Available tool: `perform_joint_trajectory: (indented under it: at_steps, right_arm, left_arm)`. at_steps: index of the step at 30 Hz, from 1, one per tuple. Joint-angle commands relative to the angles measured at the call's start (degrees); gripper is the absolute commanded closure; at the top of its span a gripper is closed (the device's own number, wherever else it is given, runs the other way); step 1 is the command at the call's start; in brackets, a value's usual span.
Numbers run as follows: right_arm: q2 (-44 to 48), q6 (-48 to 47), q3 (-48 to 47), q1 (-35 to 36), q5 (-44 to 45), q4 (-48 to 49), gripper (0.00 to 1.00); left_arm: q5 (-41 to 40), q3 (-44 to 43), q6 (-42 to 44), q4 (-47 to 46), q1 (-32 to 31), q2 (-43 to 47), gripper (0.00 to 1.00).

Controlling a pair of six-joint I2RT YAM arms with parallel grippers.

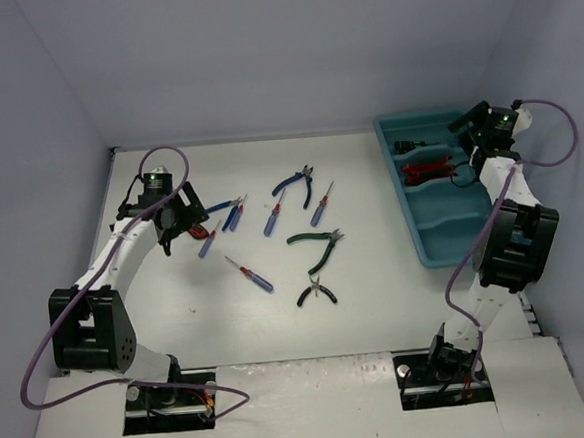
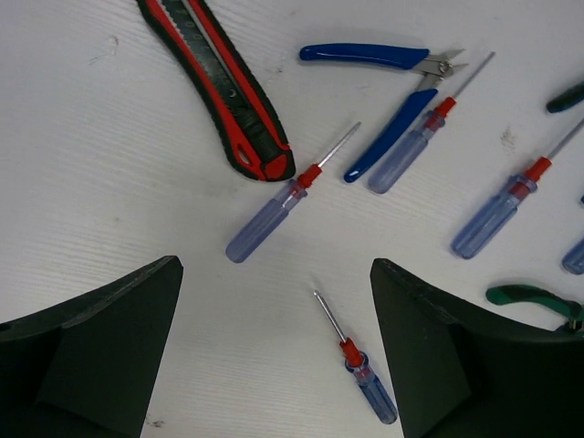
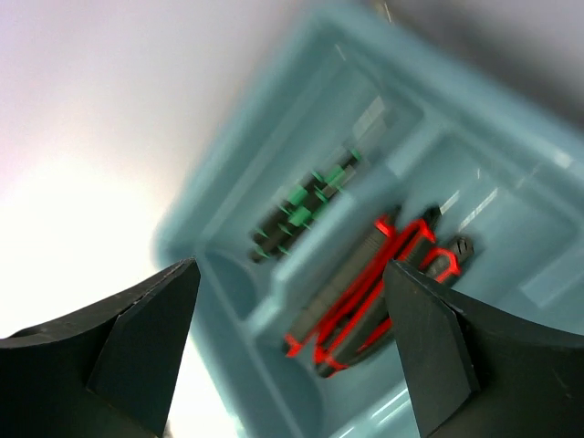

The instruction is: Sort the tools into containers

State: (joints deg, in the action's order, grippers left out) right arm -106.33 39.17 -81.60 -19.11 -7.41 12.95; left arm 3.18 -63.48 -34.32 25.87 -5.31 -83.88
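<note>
Several tools lie on the white table: blue pliers [image 1: 295,184], green pliers [image 1: 315,238], black pliers [image 1: 317,292] and slim blue screwdrivers [image 1: 272,218]. My left gripper [image 1: 177,225] is open and empty above the leftmost tools. Its wrist view shows a red-black utility knife [image 2: 224,87], blue pliers [image 2: 383,91], blue screwdrivers [image 2: 283,205], and one small screwdriver [image 2: 360,365] between the open fingers [image 2: 109,347]. My right gripper [image 1: 462,145] is open and empty over the teal tray [image 1: 463,227]. Red-black knives [image 3: 365,292] and a green-black tool [image 3: 301,205] lie in its far compartments.
The tray stands at the right, its near compartment holding nothing I can see. Grey walls close the table at the back and both sides. A green plier handle [image 2: 534,297] shows beside my left gripper's right finger.
</note>
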Motion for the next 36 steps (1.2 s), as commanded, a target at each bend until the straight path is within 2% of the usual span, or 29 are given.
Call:
perform_joint_trajectory:
  at_steps: [1,6,11,18,25,26,29,30,32,36]
  right_arm:
    - [12.7,-3.5,2.0,2.4,3.8,2.3,0.21]
    - [18.0,-2.7,8.3,8.3,3.4,2.3,0.21]
    - [20.6,-1.7,14.5,13.5,-0.3,2.3,0.21]
    - [25.5,-2.5,21.4,16.4,-3.0,2.1,0.21]
    - [29.2,-2.8,24.5,16.6,-4.8,1.5,0.21]
    - [29.4,-2.8,24.7,16.8,-5.0,1.5,0.21]
    - [29.5,-2.7,25.0,17.4,-5.2,1.5,0.21]
    - [29.6,-2.7,25.1,17.4,-5.2,1.5,0.21]
    - [29.5,-2.9,24.8,18.5,-5.3,1.5,0.21]
    - [28.4,-3.1,23.8,21.3,-6.8,1.4,0.21]
  left_arm:
    - [-2.2,-4.0,-6.0,-1.9,2.3,-3.8,0.18]
    - [-2.5,-5.7,-10.3,-6.6,3.3,-11.1,0.19]
    - [-5.0,-11.5,-12.8,-6.1,3.4,-19.1,0.19]
    - [-7.0,-16.4,-15.3,-6.3,3.8,-25.3,0.2]
    - [-8.6,-15.6,-17.9,-5.6,3.8,-27.7,0.31]
    - [-8.8,-15.2,-18.1,-5.6,3.8,-27.6,0.33]
    - [-9.5,-14.1,-17.9,-5.7,3.8,-26.9,0.48]
    - [-9.4,-14.1,-17.5,-5.7,3.8,-26.6,0.48]
    - [-9.0,-13.8,-15.6,-5.4,3.8,-25.4,0.62]
    - [-8.6,-12.9,-11.3,-4.7,3.7,-22.5,0.81]
